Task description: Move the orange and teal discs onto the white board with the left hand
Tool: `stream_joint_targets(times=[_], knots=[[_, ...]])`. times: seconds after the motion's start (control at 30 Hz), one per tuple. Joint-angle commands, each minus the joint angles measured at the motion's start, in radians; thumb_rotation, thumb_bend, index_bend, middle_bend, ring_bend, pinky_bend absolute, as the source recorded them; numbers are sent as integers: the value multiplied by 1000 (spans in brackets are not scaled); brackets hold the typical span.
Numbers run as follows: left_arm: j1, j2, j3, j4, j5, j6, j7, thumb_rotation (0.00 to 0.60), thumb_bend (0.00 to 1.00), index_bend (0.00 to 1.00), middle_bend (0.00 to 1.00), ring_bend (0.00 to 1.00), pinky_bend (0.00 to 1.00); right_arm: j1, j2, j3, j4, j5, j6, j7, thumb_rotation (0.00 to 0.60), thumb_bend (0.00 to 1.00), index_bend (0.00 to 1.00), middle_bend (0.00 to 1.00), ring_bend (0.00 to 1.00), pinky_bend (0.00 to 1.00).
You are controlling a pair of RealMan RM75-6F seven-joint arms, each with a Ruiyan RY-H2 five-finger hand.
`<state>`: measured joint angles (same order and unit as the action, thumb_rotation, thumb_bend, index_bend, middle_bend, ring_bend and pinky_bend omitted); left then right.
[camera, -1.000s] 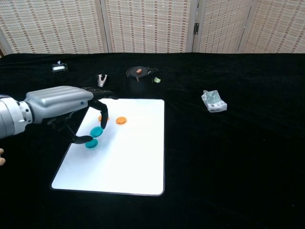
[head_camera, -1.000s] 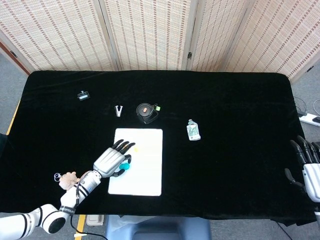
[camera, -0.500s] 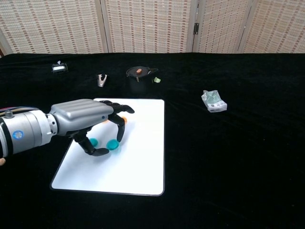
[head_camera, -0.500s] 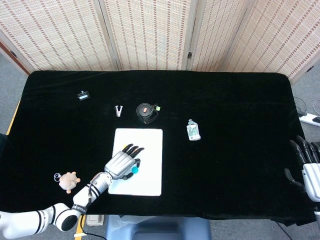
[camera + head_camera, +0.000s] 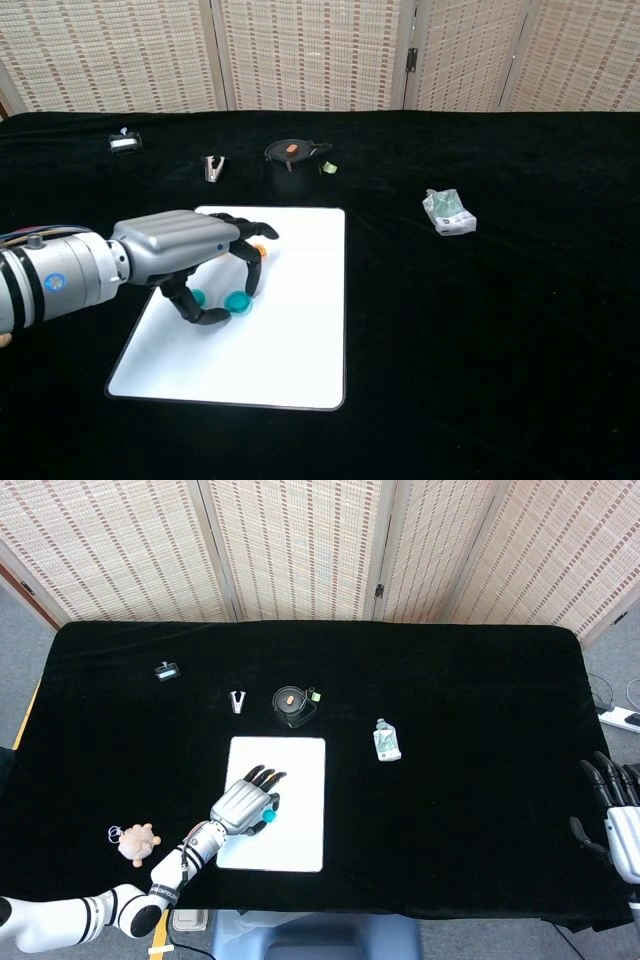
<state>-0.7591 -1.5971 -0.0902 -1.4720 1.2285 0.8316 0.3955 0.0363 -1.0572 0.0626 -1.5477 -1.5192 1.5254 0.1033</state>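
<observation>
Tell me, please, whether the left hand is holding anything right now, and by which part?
It cannot be told: the left hand arches over a teal disc on the board, fingers beside it.

The left hand [image 5: 195,262] covers the left-centre of the board [image 5: 300,340], fingers curled over two teal discs [image 5: 238,301] and an orange disc [image 5: 258,252]. The board's right half and near strip are bare. Far of the board stand a clip [image 5: 212,168] and a round black pot [image 5: 290,158] (close together, narrow gap). A packet [image 5: 447,212] lies well right. A small toy [image 5: 134,841] sits near-left of the board. The right hand [image 5: 612,810] hangs off the table's right edge.
</observation>
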Motion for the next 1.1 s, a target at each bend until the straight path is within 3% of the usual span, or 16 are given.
stream_joint_targets(times=[0.03,0.27,0.43,0.77,1.1], knots=[[-1,0,1,-2,-3,3,2,600,418,429,70,0,0,1,0,0,0,0,-1,0,600,426,0,0,0,0],[1,15,0,-27,4,26,-17,600,418,266,33,0,0,2,0,3,0,2,-1,0,600,425,0,0,0,0],[40,82,-26,-88,28,106,-105,600,418,212,31,0,0,1,6,6,4,9,-2,10,600,427,0,0,0,0],[206,268,-57,-132,27,346,-248,600,418,192,31,0,0,14,22,0,25,6,-41,105,600,426,0,0,0,0],[406,359,1,-126,64,583,-290,600,419,194,31,0,0,33,0,-9,59,-37,-45,184,600,426,0,0,0,0]])
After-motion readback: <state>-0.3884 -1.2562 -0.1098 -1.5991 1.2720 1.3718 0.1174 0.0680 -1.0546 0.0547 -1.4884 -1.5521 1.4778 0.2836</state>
